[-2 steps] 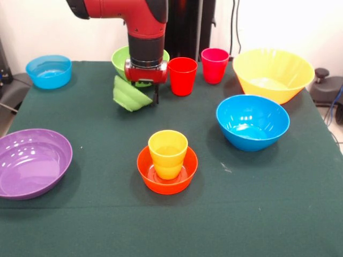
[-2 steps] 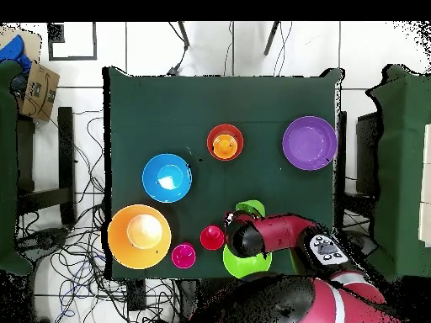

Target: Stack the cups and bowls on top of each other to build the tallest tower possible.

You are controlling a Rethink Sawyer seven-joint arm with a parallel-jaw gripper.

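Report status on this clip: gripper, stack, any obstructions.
Gripper shut on small green bowl, tilted, lifted off table. Stack so far: yellow cup in orange bowl. Red cup close beside gripper.

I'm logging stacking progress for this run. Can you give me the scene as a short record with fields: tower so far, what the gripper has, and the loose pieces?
tower: yellow-orange cup upright inside small orange bowl, front centre of table
gripper: shut on small green bowl, which is tilted on its side
loose cups: red cup, pink cup, both upright
loose bowls: large green bowl behind the arm, yellow bowl, large blue bowl, small blue bowl, purple bowl
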